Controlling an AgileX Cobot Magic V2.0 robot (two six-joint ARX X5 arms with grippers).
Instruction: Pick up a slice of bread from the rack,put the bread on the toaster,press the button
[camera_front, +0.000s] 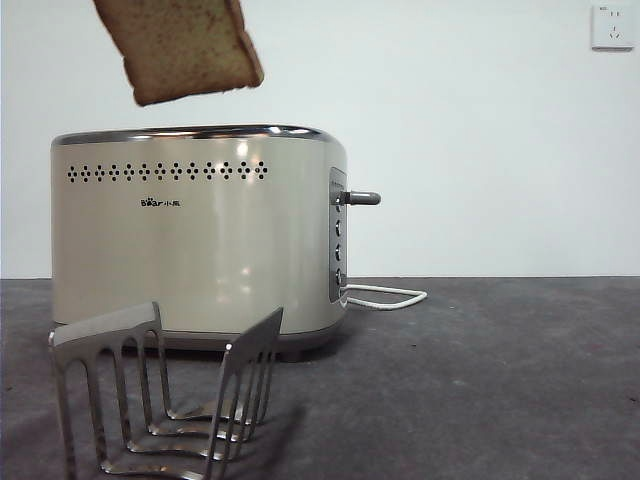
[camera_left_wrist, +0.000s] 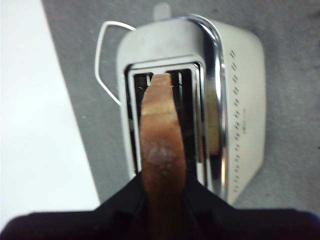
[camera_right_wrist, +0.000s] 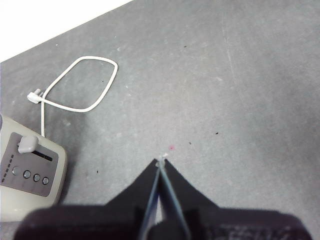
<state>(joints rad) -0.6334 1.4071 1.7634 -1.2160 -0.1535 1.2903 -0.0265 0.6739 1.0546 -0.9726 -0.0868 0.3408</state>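
Observation:
The slice of bread (camera_front: 185, 48) hangs tilted in the air above the cream toaster (camera_front: 200, 235), its upper part cut off by the front view's top edge. In the left wrist view my left gripper (camera_left_wrist: 161, 185) is shut on the bread (camera_left_wrist: 160, 135), held edge-on over the toaster's open slot (camera_left_wrist: 187, 110). The silver rack (camera_front: 165, 395) stands empty in front of the toaster. The grey lever button (camera_front: 362, 198) sticks out of the toaster's side panel; it also shows in the right wrist view (camera_right_wrist: 27, 144). My right gripper (camera_right_wrist: 161, 162) is shut and empty, high over the table beside the toaster.
The toaster's white cord (camera_front: 385, 295) lies looped on the dark grey table (camera_front: 500, 380) behind the panel; it also shows in the right wrist view (camera_right_wrist: 82, 82). A wall socket (camera_front: 612, 27) is at the upper right.

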